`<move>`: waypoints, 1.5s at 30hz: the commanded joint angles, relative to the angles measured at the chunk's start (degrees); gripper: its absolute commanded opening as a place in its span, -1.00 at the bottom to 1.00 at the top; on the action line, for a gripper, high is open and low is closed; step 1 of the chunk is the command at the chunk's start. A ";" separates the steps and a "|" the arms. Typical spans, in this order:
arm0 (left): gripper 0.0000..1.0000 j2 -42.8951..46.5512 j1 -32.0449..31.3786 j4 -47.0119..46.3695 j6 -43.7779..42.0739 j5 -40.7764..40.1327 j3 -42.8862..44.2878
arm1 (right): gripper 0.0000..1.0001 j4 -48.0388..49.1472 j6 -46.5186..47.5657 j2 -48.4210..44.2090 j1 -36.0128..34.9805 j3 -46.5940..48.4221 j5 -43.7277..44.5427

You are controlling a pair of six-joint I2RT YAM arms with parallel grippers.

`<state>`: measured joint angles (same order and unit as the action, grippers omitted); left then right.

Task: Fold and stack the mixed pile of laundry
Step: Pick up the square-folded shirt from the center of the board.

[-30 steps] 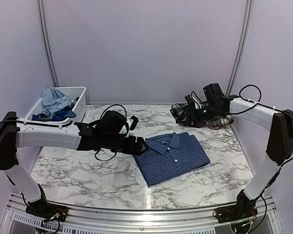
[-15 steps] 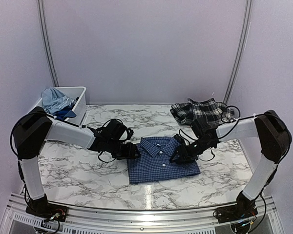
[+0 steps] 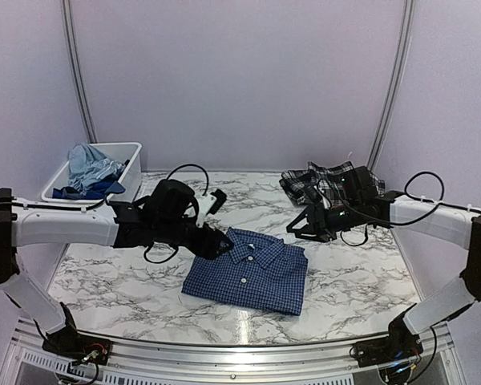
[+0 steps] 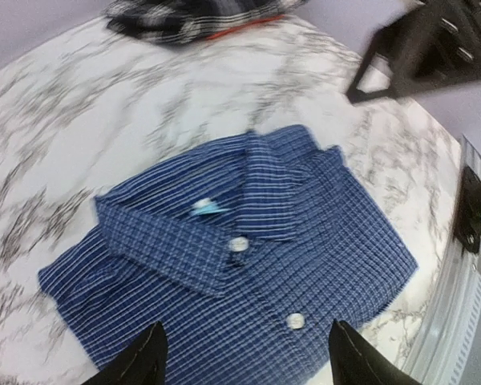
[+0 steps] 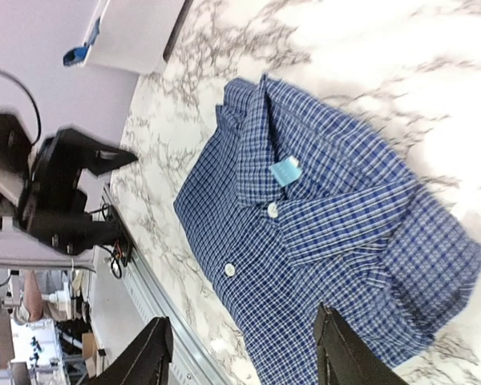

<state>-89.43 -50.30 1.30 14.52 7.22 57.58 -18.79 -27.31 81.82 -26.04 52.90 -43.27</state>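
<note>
The folded navy small-check button shirt (image 3: 247, 270) lies nearest, mid-way across the grey-veined marble table (image 3: 120, 281). The left gripper (image 3: 220, 243) at its collar and the right gripper (image 3: 302, 227) beside it both gape, empty. For stacking, I would pinch opposite edges evenly and carry it flat to the black-and-white plaid piece (image 3: 314, 180) beyond, which seems folded.

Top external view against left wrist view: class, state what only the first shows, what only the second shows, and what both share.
Only top external: the white bin at the far left, holding the light blue T-shirt and the royal blue garment, plus both whole arms.
Only left wrist: a red strip at the edge of the plaid piece.
Both: the folded shirt lying on the marble table, with the plaid piece beyond it.
</note>
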 commanded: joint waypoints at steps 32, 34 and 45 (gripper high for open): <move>-0.79 -28.49 -25.22 -11.69 -26.80 -12.07 19.92 | 0.97 26.11 -34.67 -12.91 8.08 -35.55 -3.12; -0.85 -28.31 -24.35 -11.97 -23.51 -10.95 20.93 | 0.97 27.79 -36.24 -11.58 7.76 -35.65 -2.19; -0.88 -30.96 -22.29 -12.24 -17.64 -12.05 26.80 | 0.97 35.87 -49.11 -10.45 2.29 -34.87 7.55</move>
<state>-120.27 -73.43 -8.12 -6.35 -3.70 81.71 12.32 -69.10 71.37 -21.30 17.63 -41.39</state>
